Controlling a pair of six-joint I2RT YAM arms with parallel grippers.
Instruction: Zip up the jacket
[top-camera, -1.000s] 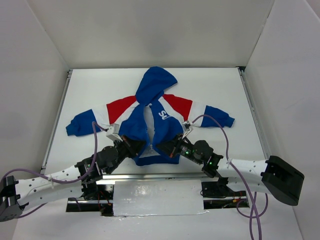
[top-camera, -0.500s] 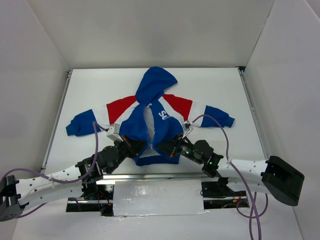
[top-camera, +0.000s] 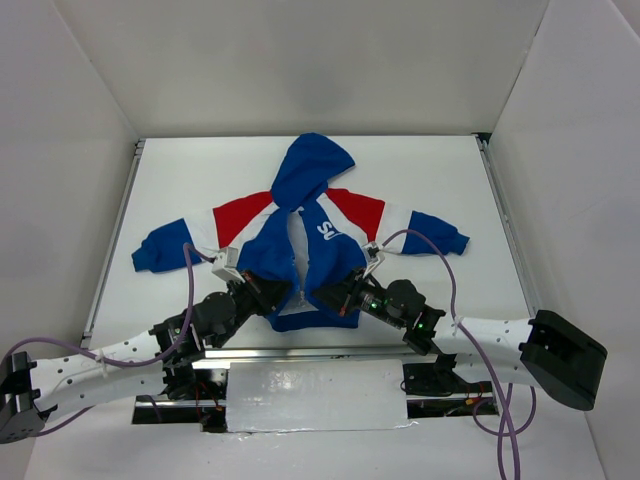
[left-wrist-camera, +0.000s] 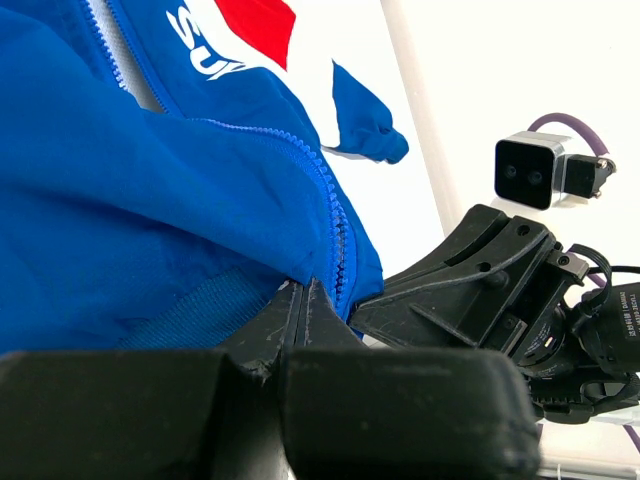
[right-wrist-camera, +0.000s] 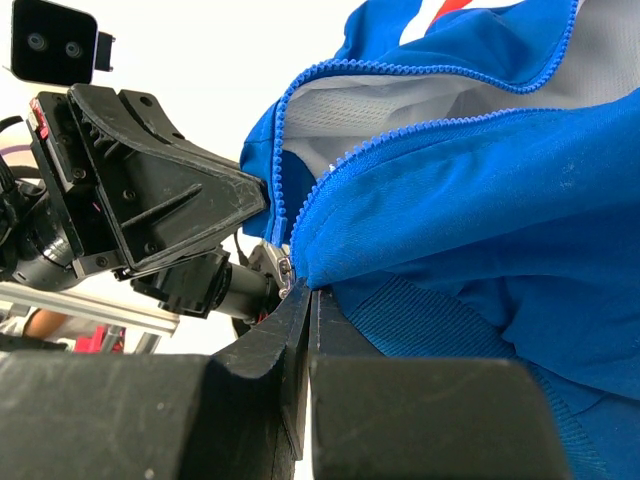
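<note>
The blue jacket (top-camera: 300, 235) lies flat on the table with its hood at the far side, red and white bands on the sleeves, and its front open over white lining. My left gripper (top-camera: 277, 296) is shut, pinching the bottom hem at the left zipper edge; in the left wrist view (left-wrist-camera: 300, 293) the tips meet under the blue zipper teeth (left-wrist-camera: 338, 225). My right gripper (top-camera: 324, 297) is shut on the hem at the right zipper edge, and in the right wrist view (right-wrist-camera: 306, 292) the tips close under the blue fabric (right-wrist-camera: 480, 200). The two grippers face each other, close together.
The white table (top-camera: 450, 180) is bounded by white walls at the back and sides, with metal rails at its left (top-camera: 110, 240) and right (top-camera: 505, 220) edges. Purple cables (top-camera: 440, 260) loop over both arms near the sleeves.
</note>
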